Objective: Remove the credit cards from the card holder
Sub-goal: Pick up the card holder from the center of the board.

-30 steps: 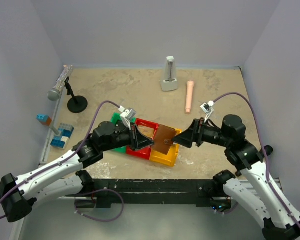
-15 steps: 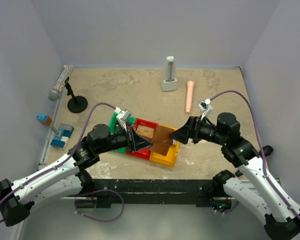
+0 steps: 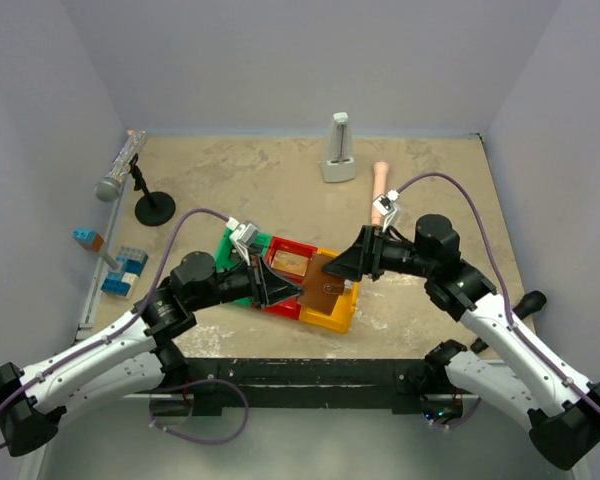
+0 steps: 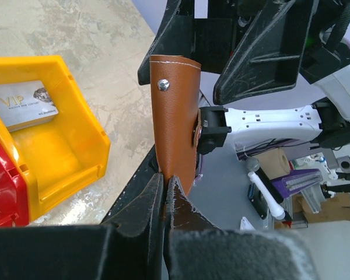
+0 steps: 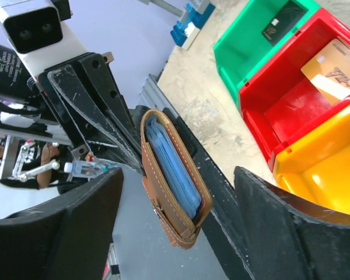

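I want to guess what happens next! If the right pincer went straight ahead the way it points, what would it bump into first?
Most likely the card holder, held up by the shut left pincer. It stands right between the open fingers of the right pincer; how far ahead is hard to judge.

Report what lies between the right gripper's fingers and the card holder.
Only the left gripper's fingers, on one side. In the right wrist view the card holder stands in the gap of the open right gripper, with the left gripper's black fingers beside it on the left and bare space on the right.
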